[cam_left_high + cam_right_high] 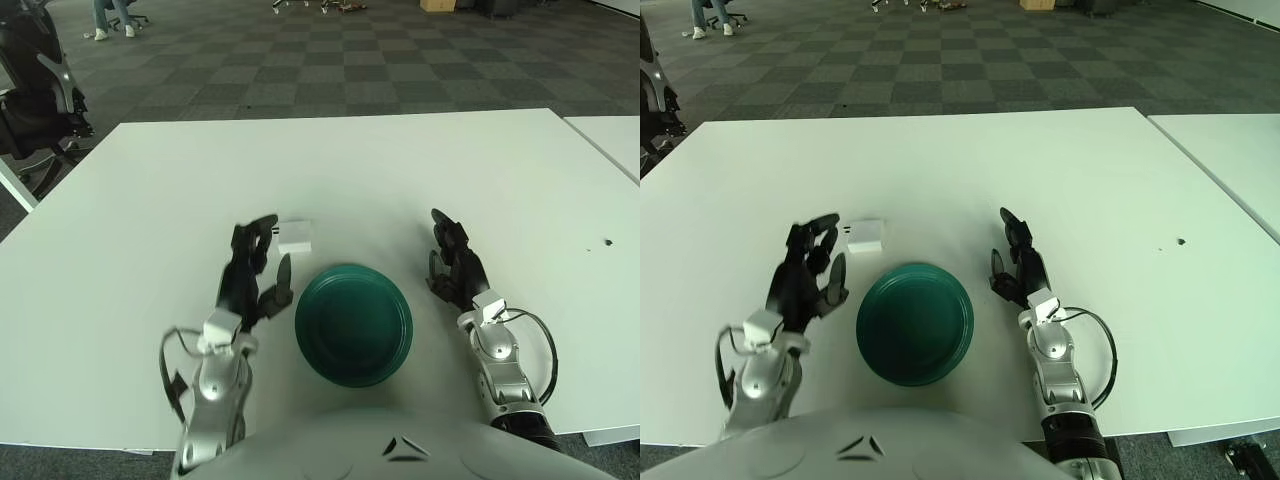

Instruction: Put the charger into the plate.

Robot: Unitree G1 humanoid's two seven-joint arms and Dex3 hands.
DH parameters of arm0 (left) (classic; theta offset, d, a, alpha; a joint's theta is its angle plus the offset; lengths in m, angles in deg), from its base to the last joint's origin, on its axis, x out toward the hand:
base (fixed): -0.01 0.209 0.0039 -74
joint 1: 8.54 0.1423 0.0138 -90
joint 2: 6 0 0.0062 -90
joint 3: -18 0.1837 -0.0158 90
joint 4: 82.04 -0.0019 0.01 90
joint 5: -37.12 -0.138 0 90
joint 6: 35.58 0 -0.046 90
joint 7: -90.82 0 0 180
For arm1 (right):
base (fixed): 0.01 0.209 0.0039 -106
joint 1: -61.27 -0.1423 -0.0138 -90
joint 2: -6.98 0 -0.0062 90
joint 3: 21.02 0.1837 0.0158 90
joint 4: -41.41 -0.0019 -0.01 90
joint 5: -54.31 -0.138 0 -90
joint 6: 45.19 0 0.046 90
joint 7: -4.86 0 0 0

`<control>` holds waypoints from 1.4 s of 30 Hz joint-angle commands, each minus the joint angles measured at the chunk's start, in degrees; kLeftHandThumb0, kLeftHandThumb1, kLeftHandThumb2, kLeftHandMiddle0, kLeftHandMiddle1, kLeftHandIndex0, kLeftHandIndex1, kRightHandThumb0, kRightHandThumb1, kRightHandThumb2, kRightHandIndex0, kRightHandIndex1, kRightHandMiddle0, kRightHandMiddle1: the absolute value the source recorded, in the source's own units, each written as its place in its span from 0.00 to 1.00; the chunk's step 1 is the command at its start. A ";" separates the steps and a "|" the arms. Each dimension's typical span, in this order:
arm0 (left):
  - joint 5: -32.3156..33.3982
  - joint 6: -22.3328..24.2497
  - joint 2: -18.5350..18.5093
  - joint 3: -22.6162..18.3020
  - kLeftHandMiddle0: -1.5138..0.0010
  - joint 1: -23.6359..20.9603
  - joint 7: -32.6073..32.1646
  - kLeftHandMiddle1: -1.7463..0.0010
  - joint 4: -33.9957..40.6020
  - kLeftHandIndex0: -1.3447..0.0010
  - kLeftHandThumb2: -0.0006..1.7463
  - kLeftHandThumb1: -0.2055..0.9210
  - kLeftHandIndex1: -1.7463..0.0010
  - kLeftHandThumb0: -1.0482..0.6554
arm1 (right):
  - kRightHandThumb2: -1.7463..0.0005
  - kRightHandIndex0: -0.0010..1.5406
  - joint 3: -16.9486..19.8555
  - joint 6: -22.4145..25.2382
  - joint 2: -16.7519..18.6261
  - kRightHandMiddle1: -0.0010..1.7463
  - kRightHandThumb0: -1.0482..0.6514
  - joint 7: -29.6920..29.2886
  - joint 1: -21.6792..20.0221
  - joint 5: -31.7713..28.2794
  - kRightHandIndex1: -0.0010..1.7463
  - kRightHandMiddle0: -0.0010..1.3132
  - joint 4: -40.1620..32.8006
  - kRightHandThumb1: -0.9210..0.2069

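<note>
White plastic, the small boxy charger [294,237] lies just beyond our left hand [253,268], whose fingers are spread wide and hold nothing; we judge it light, stiff and smooth, best pinched across its short sides.

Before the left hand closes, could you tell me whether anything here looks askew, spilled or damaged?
Nothing stands out. The white charger lies on the table at the left hand fingertips, the green plate sits empty, and the right hand shows right of it.

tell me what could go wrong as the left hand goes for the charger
1. The left hand has open fingers just beside the charger, not around it, so closing may nudge the charger away.
2. The plate sits close by, so the thumb might bump its rim.
The right hand shows right of the plate.
</note>
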 commanded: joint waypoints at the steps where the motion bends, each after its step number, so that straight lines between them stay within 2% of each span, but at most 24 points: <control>1: -15.89 -2.17 -13.00 -1.07 0.70 -14.28 0.25 0.91 -6.22 0.98 0.35 1.00 0.10 0.07 | 0.51 0.09 0.58 9.34 1.72 0.26 0.21 -0.54 5.14 -0.69 0.01 0.00 13.42 0.00; 4: -22.16 -3.20 -18.85 1.41 0.71 -19.03 2.26 0.91 -10.79 0.97 0.34 1.00 0.08 0.04 | 0.52 0.09 0.60 8.83 2.07 0.27 0.20 -0.57 4.93 -0.83 0.01 0.00 13.75 0.00; 7: -26.35 -4.63 -22.62 4.62 0.73 -22.60 4.66 0.91 -14.54 0.95 0.34 1.00 0.08 0.01 | 0.52 0.09 0.55 8.51 2.22 0.28 0.20 -0.73 4.75 -0.60 0.01 0.00 14.04 0.00; 11: -28.20 -6.24 -24.83 7.43 0.76 -26.10 6.12 0.93 -18.96 0.92 0.33 1.00 0.12 0.00 | 0.53 0.10 0.24 8.48 2.47 0.29 0.20 -1.20 4.54 -0.02 0.01 0.00 14.26 0.00; 15: -30.18 -5.45 -24.34 10.94 0.80 -30.34 8.43 0.95 -22.98 0.92 0.31 1.00 0.18 0.00 | 0.54 0.10 0.00 9.32 2.77 0.30 0.21 -2.18 4.27 0.50 0.01 0.00 14.34 0.00; 19: -30.75 -6.02 -24.52 12.51 0.83 -32.88 9.07 0.97 -26.40 0.93 0.30 1.00 0.25 0.00 | 0.55 0.11 -0.22 9.83 3.00 0.31 0.21 -2.71 4.11 0.62 0.01 0.00 14.44 0.00; 21: -30.78 -6.92 -24.96 13.06 0.84 -34.08 9.30 0.97 -28.30 0.94 0.29 1.00 0.27 0.00 | 0.56 0.11 -0.39 10.09 3.20 0.31 0.21 -3.04 4.01 0.76 0.01 0.00 14.47 0.00; 26: -30.13 -12.23 -26.03 16.17 0.87 -40.70 11.30 0.99 -38.48 0.99 0.30 1.00 0.33 0.00 | 0.57 0.11 -1.26 10.85 3.21 0.31 0.21 -3.85 3.81 1.92 0.01 0.00 14.35 0.00; 34: -23.40 -21.21 -24.92 17.63 0.85 -47.97 15.66 0.99 -51.89 0.94 0.28 1.00 0.25 0.00 | 0.57 0.12 -1.92 11.14 3.74 0.30 0.22 -4.79 3.67 3.05 0.01 0.00 14.50 0.00; 42: -21.47 -24.08 -22.84 19.78 0.87 -54.63 20.15 1.00 -63.15 0.97 0.29 1.00 0.25 0.00 | 0.55 0.12 -2.25 11.84 3.98 0.28 0.22 -4.67 3.48 3.31 0.01 0.00 14.53 0.00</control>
